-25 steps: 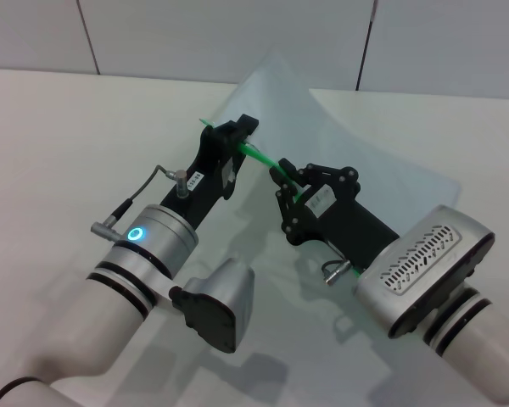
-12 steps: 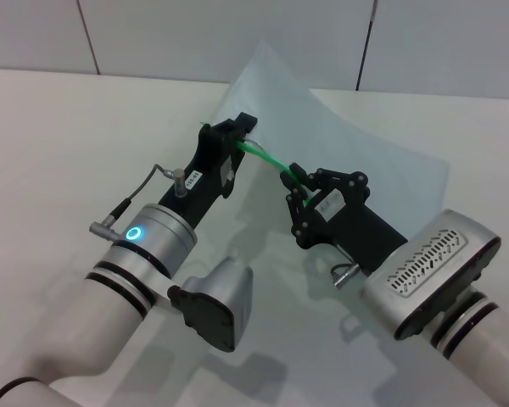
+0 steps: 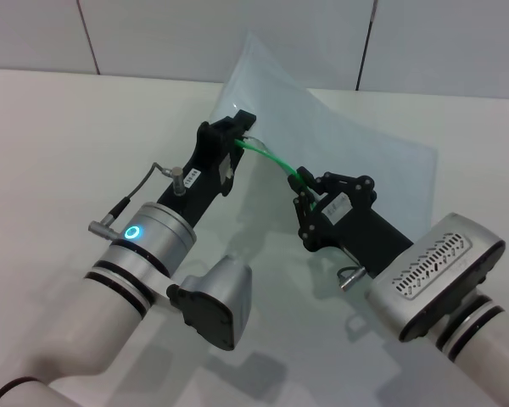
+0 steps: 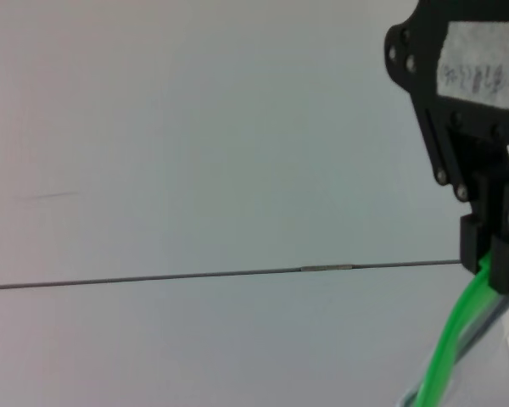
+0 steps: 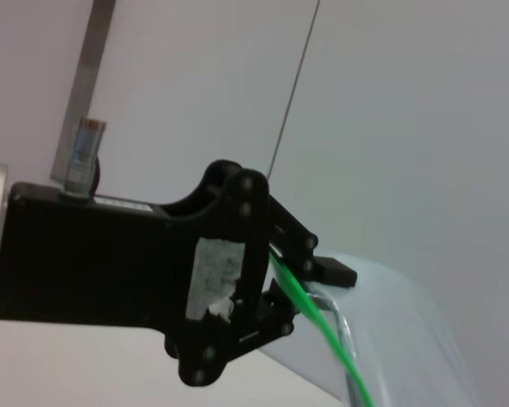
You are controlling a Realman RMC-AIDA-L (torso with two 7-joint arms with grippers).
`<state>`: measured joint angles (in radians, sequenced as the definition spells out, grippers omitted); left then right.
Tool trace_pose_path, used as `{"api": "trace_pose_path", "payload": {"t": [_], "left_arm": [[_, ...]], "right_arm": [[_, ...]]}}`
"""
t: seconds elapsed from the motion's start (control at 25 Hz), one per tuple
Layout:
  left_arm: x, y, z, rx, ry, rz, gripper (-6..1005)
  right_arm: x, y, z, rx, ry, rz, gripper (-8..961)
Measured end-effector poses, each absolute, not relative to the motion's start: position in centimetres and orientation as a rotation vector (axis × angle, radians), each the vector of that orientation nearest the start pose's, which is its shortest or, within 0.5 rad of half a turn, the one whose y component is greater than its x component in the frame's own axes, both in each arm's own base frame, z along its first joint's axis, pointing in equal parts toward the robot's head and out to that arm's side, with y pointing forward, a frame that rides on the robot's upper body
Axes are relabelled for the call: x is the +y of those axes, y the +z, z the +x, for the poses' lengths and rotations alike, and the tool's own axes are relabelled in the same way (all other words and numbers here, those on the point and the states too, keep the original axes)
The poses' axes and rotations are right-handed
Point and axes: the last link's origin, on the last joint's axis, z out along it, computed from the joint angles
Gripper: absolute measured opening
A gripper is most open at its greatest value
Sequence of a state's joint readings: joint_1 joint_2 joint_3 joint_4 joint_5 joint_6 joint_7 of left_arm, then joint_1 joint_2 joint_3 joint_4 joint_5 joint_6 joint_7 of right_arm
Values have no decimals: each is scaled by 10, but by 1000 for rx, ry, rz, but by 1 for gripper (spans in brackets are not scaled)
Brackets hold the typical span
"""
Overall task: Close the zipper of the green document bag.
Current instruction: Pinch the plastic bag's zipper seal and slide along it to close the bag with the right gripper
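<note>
- the large translucent pale blue plastic document bag (image 3: 348, 144) is held up off the white worktop (image 3: 59, 144), its sheet curving up toward the grey wall panels (image 3: 237, 34) behind.
- the thin bright green zip strip (image 3: 271, 159) along its near edge sags between the two grippers.
- the left gripper (image 3: 236, 136) has its black jaws pinched on the far end of the strip; the very tip of that end is hidden behind them.
- the right gripper (image 3: 304, 188) has its jaws closed on the strip further along; past it the green edge is covered by the black gripper body.
- in the left wrist view only a short piece of the strip shows, cut off at the picture's edge.
- in the right wrist view the bag's corner blurs out.
</note>
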<state>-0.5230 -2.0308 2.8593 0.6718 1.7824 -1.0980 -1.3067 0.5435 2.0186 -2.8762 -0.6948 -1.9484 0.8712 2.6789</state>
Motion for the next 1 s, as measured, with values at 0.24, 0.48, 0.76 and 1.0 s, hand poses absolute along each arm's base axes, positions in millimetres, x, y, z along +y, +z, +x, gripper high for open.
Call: {"api": "trace_pose_path", "payload": {"t": [0.24, 0.48, 0.76, 1.0], "left_arm": [[321, -96, -208, 969, 247, -1564, 107], [321, -96, -208, 963, 242, -1566, 109], [321, -96, -208, 962, 242, -1566, 111], [321, -96, -208, 962, 242, -1566, 113]], "right_arm": [[307, -131, 208, 151, 571, -2158, 74], [305, -129, 211, 159, 572, -2144, 74], [306, -127, 217, 161, 554, -2136, 73], [305, -126, 222, 170, 540, -2131, 73]]}}
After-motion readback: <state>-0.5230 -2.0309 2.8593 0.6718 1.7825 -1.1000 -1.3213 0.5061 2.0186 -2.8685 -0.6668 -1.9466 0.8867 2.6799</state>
